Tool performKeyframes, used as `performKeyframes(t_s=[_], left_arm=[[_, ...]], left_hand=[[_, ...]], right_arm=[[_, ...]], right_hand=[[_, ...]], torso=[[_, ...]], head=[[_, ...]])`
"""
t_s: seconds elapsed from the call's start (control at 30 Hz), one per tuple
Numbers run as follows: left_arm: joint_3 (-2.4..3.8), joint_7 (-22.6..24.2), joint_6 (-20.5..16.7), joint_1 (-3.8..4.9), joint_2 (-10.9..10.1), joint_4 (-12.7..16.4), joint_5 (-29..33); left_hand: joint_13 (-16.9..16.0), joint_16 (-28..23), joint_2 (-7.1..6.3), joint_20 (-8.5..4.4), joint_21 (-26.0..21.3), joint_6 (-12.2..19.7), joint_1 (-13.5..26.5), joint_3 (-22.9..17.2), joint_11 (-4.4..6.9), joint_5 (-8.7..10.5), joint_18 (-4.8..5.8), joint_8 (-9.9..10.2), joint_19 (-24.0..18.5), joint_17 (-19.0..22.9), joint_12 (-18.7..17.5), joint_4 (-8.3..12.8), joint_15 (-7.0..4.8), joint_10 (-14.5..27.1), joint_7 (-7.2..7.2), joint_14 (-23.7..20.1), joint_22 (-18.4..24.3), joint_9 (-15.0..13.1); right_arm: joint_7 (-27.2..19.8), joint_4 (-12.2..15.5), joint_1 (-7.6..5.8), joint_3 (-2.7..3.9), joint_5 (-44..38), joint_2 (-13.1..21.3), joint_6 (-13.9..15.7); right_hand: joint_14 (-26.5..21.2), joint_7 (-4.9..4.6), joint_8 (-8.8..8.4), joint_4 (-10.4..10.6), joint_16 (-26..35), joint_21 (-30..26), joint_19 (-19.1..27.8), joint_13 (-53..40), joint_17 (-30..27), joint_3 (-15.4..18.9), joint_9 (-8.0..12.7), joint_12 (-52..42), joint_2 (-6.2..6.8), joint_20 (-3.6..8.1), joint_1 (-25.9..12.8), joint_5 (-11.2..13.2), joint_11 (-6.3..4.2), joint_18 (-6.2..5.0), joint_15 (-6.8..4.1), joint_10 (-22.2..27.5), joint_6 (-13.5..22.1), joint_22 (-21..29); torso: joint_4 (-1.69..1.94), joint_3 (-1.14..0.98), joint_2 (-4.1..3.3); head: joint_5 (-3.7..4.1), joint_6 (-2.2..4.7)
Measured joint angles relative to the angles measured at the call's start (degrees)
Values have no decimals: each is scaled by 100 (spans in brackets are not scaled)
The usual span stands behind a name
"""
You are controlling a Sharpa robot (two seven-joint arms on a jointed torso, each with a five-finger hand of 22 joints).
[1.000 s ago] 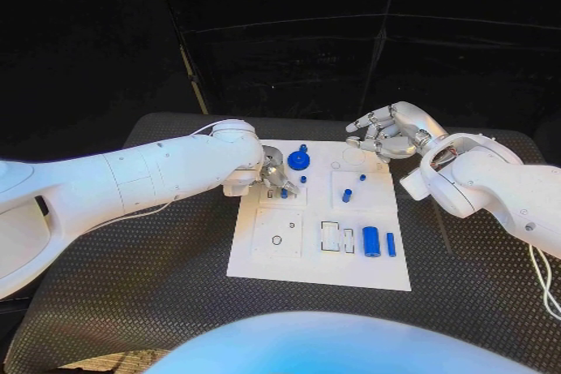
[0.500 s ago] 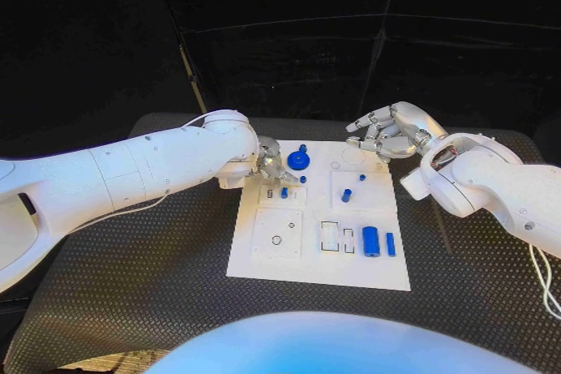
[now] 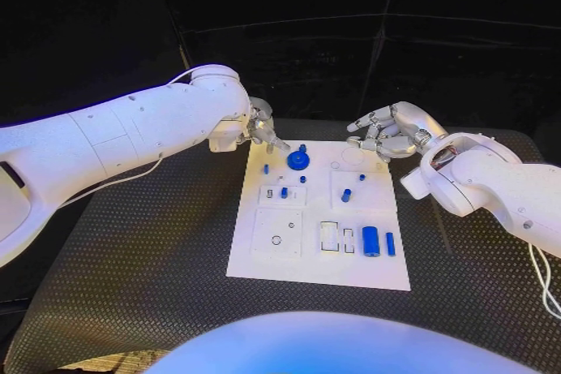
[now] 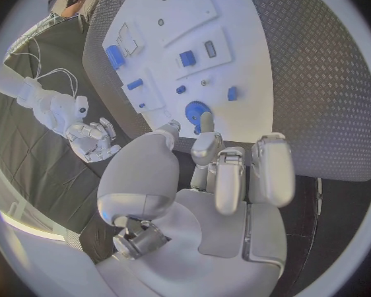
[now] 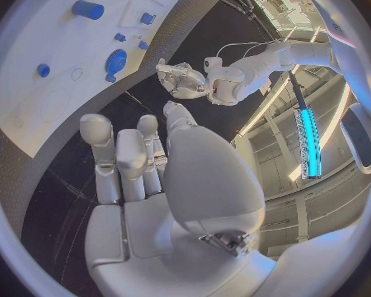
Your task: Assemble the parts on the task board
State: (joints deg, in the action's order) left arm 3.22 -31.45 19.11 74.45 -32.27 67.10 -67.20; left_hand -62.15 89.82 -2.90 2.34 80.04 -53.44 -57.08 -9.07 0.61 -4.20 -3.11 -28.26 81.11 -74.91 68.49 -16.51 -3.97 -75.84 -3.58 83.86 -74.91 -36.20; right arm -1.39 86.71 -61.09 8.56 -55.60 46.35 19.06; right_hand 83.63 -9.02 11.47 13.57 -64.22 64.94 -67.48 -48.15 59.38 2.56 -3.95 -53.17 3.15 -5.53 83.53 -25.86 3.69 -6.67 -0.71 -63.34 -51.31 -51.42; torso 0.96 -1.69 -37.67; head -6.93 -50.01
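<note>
Task board (image 3: 318, 268) flat at centre of the black surface (image 3: 140, 260), long side running away from the robot. On it: blue gear-like part (image 3: 298, 158) near the far edge, upright; a few small blue pegs (image 3: 303, 179) scattered just nearer than it; two blue pegs (image 3: 346, 195) on the right half. Large blue cylinder (image 3: 370, 241) and slim blue bar (image 3: 391, 244) lying side by side toward the near right, beside rectangular slots (image 3: 331, 236) that look unfilled. Ring-shaped recess (image 3: 276, 240) at near left, apparently open too.

Judgement — early to middle stage: some pegs seem seated, but the cylinder, bar and several recesses look unfinished. Cannot tell which small pegs are fully home.

Left hand (image 3: 262, 134) off the board's far-left corner, just beside the gear, fingers loosely curled and apart, holding nothing visible — wrist view agrees. Right hand (image 3: 386, 132) above the far-right corner, fingers half-curled, nothing in them.
</note>
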Motion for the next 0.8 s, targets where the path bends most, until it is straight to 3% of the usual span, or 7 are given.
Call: performKeyframes(t_s=[0.2,0.43,0.8], left_arm=[[-16,3,203,33,336,-604,-54],[-29,12,383,18,587,-1122,-95],[-41,28,527,-166,826,-1693,-160]], left_hand=[[-26,0,0,22,0,-23,0,232,-6,0,0,95,21,0,30,-7,20,6,-23,21,0,83],[24,0,28,64,-31,-42,-27,533,-41,64,-1,268,-22,0,30,-14,41,41,-42,0,0,219],[31,0,54,64,-55,-63,-54,660,-61,65,0,335,-22,0,30,-15,62,61,-63,20,5,287]], right_arm=[[0,-15,0,0,4,-38,-6],[-2,-23,0,-1,7,-55,-15],[-8,-35,1,-1,17,-80,-36]], right_hand=[[0,0,0,0,0,0,0,0,0,0,0,0,0,0,0,0,20,0,0,20,0,0],[0,0,0,0,0,0,0,-1,0,0,0,0,0,0,0,0,20,0,0,20,0,0],[0,0,0,17,0,0,0,-1,0,-17,-1,-1,0,0,0,1,20,-1,0,19,0,-1]], torso=[[-13,6,-15],[-13,7,-19],[-16,12,-18]], head=[[6,0],[-6,0],[-48,0]])
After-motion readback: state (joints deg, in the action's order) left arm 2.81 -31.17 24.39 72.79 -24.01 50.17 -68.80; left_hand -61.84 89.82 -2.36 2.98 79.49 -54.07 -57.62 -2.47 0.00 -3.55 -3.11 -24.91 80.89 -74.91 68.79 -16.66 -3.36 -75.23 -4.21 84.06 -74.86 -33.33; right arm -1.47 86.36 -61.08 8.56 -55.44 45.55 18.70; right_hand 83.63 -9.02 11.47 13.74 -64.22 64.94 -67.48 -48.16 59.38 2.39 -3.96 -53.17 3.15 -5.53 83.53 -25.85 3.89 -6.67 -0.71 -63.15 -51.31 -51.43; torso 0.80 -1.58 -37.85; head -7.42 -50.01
